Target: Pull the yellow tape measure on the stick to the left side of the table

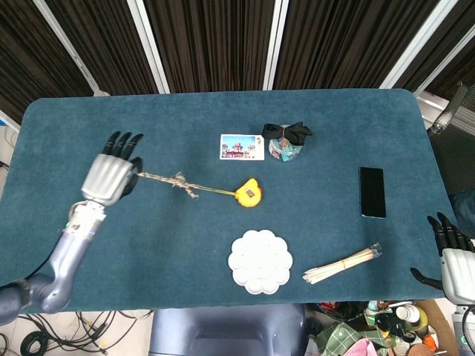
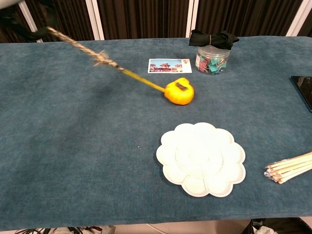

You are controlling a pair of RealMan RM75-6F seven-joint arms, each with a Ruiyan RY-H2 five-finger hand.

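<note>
The yellow tape measure (image 1: 249, 194) (image 2: 179, 92) lies near the table's middle, in front of the postcard. Its thin yellow tape runs up and left into a knotted twine rope (image 1: 169, 180) (image 2: 100, 58), stretched taut and raised off the cloth. My left hand (image 1: 110, 173) grips the rope's far end near the table's left side; in the chest view only a dark bit of it shows at the top left corner. My right hand (image 1: 454, 256) hangs off the table's right front edge, fingers spread, holding nothing.
A white flower-shaped palette (image 1: 260, 261) (image 2: 201, 158) sits near the front edge, with a bundle of wooden sticks (image 1: 343, 265) (image 2: 290, 167) to its right. A postcard (image 1: 241, 147) (image 2: 169, 66), a jar of clips (image 1: 285, 147) (image 2: 212, 57) and a black phone (image 1: 372, 191) lie further back.
</note>
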